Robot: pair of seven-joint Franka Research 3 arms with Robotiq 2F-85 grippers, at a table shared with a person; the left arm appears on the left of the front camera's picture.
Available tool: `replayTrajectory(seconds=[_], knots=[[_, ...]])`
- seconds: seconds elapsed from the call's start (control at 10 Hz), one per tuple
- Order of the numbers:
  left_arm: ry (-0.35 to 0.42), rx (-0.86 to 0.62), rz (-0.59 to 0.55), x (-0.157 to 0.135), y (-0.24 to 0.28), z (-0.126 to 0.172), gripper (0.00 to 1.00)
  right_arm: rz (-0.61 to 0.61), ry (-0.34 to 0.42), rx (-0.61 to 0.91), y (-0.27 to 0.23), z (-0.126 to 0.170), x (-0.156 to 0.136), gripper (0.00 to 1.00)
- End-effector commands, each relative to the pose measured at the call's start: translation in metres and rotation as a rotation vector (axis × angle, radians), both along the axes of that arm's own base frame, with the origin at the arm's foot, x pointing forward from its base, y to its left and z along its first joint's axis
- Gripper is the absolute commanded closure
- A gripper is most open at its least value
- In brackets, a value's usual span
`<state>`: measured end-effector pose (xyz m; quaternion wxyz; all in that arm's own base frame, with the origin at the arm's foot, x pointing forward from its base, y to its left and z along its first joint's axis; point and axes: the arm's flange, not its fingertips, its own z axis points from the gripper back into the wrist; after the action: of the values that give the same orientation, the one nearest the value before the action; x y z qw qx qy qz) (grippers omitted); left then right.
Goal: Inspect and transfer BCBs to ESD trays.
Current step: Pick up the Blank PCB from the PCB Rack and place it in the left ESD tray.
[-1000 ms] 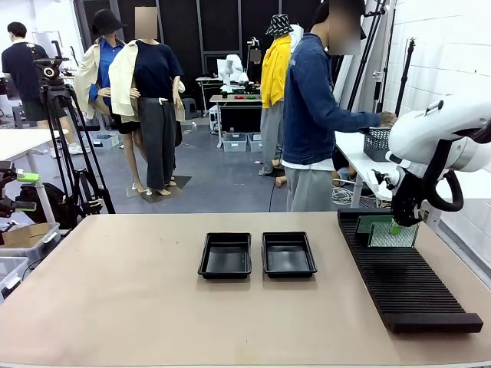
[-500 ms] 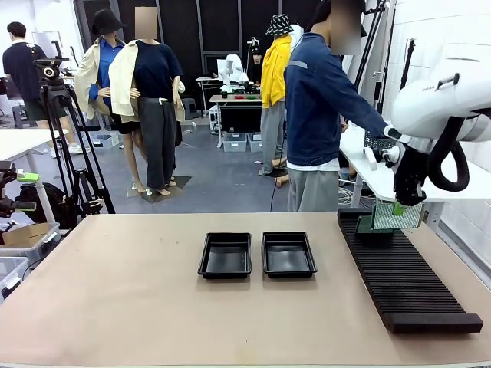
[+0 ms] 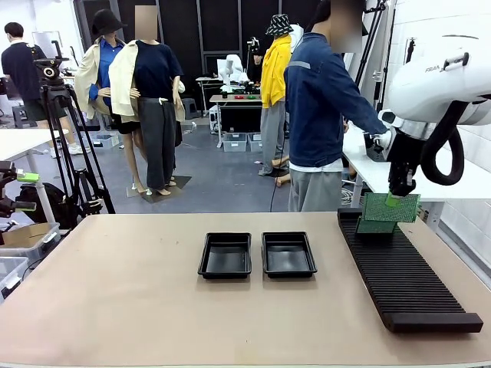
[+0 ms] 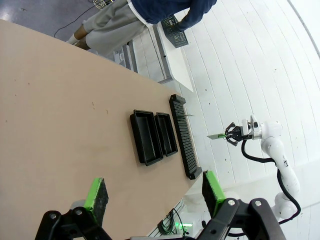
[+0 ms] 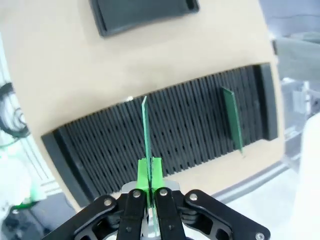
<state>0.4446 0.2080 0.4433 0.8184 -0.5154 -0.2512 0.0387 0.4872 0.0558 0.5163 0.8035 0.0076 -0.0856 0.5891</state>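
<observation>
Right pincer (image 3: 396, 201) is clamped on the top edge of a green circuit board (image 3: 391, 208). A second ago the board's lower edge sat among the slots of the black rack (image 3: 406, 284); now it hangs clear above the rack's far end. A second board (image 3: 374, 226) stands in the rack just below it. The left-hand tray (image 3: 225, 255) and right-hand tray (image 3: 288, 254) sit side by side mid-worktop (image 3: 115, 291), well apart from both boards. From the right wrist, the held board appears edge-on between the green pads, with the second board several slots away. From the left wrist, the left pincer (image 4: 154, 192) is spread wide, holding nothing.
</observation>
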Motion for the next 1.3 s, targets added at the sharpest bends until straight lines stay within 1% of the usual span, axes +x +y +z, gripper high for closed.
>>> replayTrajectory(seconds=[0.0, 0.1, 0.3, 0.5, 0.6, 0.7, 0.9, 1.1, 1.2], knots=[[0.0, -0.013, 0.0, -0.002, 0.001, 0.002, 0.0, -0.21, 0.047, -0.011, 0.02, 0.0, -0.013, 1.0], [0.0, -0.013, 0.0, -0.002, 0.001, 0.002, 0.0, -0.286, 0.043, -0.008, 0.031, 0.004, -0.018, 1.0], [0.0, -0.013, 0.0, -0.002, 0.001, 0.002, 0.0, -0.472, 0.025, 0.062, 0.055, 0.01, -0.026, 1.0], [0.0, -0.013, 0.0, -0.002, 0.001, 0.002, 0.0, -0.595, 0.056, 0.082, 0.081, 0.012, -0.035, 1.0], [0.0, -0.013, 0.0, -0.002, 0.001, 0.002, 0.0, -0.639, 0.072, 0.127, 0.089, 0.016, -0.039, 1.0], [0.0, -0.013, 0.0, -0.002, 0.001, 0.002, 0.0, -0.7, 0.065, 0.136, 0.099, 0.016, -0.042, 1.0], [0.0, -0.013, 0.0, -0.002, 0.001, 0.002, 0.0, -0.773, 0.127, 0.188, 0.122, 0.017, -0.048, 1.0], [0.0, -0.013, 0.0, -0.002, 0.001, 0.002, 0.0, -0.844, 0.157, 0.263, 0.141, 0.015, -0.048, 1.0], [0.0, -0.013, 0.0, -0.002, 0.001, 0.002, 0.0, -0.869, 0.179, 0.274, 0.154, 0.007, -0.047, 1.0]])
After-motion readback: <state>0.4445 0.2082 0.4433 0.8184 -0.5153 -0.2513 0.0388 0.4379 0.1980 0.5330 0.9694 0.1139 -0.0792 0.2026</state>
